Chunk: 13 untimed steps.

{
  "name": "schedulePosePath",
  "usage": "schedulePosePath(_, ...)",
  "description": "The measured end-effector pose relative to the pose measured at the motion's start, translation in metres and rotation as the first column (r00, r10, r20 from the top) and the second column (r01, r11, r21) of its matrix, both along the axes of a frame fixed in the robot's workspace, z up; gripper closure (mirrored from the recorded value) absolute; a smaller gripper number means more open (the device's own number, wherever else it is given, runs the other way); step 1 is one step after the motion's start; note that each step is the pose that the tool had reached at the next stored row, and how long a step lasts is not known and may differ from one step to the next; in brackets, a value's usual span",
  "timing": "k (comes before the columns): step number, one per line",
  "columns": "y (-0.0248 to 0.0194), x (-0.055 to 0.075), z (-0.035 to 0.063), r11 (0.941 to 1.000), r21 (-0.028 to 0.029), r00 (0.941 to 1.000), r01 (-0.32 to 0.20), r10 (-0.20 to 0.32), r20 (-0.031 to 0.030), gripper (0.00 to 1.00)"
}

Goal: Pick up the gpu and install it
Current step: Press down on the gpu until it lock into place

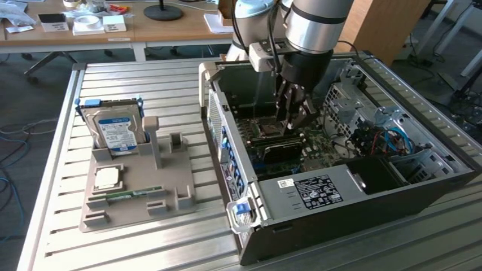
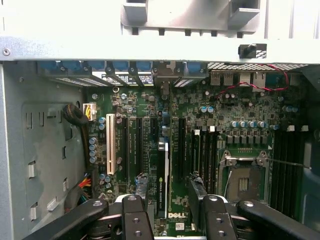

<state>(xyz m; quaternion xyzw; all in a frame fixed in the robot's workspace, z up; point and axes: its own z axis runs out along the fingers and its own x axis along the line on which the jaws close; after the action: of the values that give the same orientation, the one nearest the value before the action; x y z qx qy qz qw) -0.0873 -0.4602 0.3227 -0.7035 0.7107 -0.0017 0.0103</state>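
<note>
Looking past the gripper (image 2: 172, 204) in the wrist view: jaws wide apart, holding nothing, finger bases cut off by the frame edge. The gpu (image 2: 163, 172) shows edge-on between the fingers (image 2: 134, 217), standing upright in a motherboard (image 2: 227, 107) slot, touching neither finger. Can't tell whether it is fully seated; its lower end is hidden behind the fingers. Empty CPU socket (image 2: 243, 182) just beside. In the exterior view the gripper (image 1: 292, 116) is down inside the open computer case (image 1: 362, 186), and the slot area shows in front of it. Well apart, on the exterior view's left: grey holder (image 1: 132, 206) with hard drive (image 1: 114, 131), CPU chip (image 1: 107, 178) and memory stick (image 1: 126, 195) on the slatted table (image 1: 60, 248)
</note>
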Motion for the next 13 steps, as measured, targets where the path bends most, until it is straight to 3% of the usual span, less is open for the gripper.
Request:
schedulePosePath(9,0.0,0.0,0.0,1.0,0.0,1.0,0.0,0.0,0.0,0.55)
schedulePosePath(10,0.0,0.0,0.0,1.0,0.0,1.0,0.0,0.0,0.0,0.56)
schedulePosePath(12,0.0,0.0,0.0,1.0,0.0,1.0,0.0,0.0,0.0,0.68)
schedulePosePath(13,0.0,0.0,0.0,1.0,0.0,1.0,0.0,0.0,0.0,0.68)
